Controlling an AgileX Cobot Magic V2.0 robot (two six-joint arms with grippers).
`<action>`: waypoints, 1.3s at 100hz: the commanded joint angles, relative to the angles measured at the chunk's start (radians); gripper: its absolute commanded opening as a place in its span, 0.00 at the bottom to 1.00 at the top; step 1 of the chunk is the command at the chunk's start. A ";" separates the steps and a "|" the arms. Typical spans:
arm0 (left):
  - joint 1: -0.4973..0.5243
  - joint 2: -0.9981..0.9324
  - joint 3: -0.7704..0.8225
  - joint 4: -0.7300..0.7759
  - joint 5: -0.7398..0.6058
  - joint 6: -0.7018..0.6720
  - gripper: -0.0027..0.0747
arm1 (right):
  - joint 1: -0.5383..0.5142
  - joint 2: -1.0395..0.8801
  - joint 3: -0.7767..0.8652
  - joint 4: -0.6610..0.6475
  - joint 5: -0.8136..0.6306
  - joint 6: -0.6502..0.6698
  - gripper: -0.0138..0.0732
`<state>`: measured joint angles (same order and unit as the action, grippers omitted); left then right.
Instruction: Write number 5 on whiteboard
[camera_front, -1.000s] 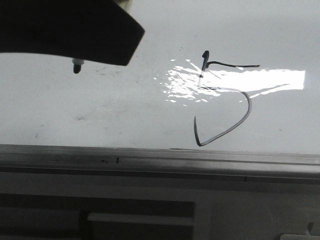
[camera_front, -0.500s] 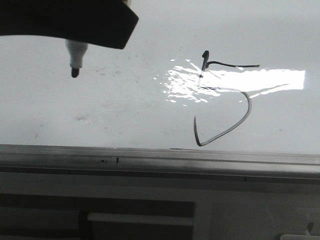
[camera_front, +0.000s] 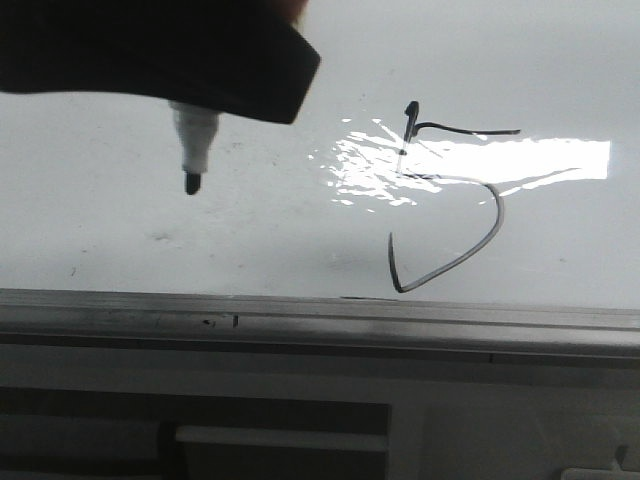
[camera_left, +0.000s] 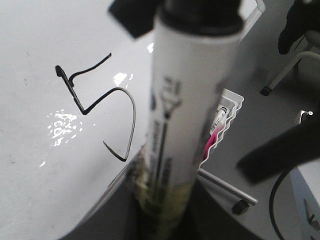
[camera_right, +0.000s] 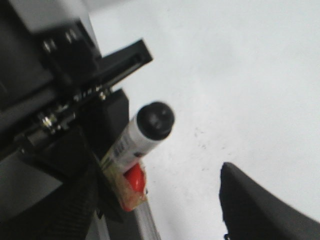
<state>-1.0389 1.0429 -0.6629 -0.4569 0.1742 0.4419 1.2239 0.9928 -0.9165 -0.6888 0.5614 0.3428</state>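
The number 5 (camera_front: 497, 215) is drawn in thin black line on the right part of the whiteboard (camera_front: 250, 230), partly under a bright glare. It also shows in the left wrist view (camera_left: 134, 110). My left gripper (camera_front: 195, 100) is a dark shape at the upper left, shut on a white marker (camera_front: 196, 140) whose black tip points down, left of the 5. I cannot tell whether the tip touches the board. The marker's barrel (camera_left: 190, 100) fills the left wrist view. My right gripper (camera_right: 165, 220) is open and empty over the board (camera_right: 240, 75), beside the held marker (camera_right: 135, 137).
The board's grey aluminium frame edge (camera_front: 300, 310) runs along the near side, with grey furniture (camera_front: 280, 440) below it. Off the board's edge lie a white wavy rack with something pink (camera_left: 220, 130) and a grey rod (camera_left: 225, 187). Faint smudges (camera_front: 160, 237) mark the board.
My left gripper has moved right and down with the marker. More of the marker shows below it, and the tip is closer to the 5. The 5 is unchanged.
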 joint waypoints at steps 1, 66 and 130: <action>0.012 0.029 -0.036 -0.112 -0.095 -0.014 0.01 | -0.003 -0.083 -0.031 -0.102 -0.019 0.068 0.66; 0.231 0.261 -0.069 -0.320 -0.160 -0.014 0.01 | -0.003 -0.393 -0.027 -0.201 0.276 0.187 0.09; 0.259 0.347 -0.125 -0.320 -0.165 -0.014 0.01 | -0.003 -0.393 0.002 -0.193 0.271 0.219 0.09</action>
<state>-0.8098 1.3892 -0.7672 -0.7756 0.0927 0.4316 1.2239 0.5942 -0.8923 -0.8361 0.8785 0.5573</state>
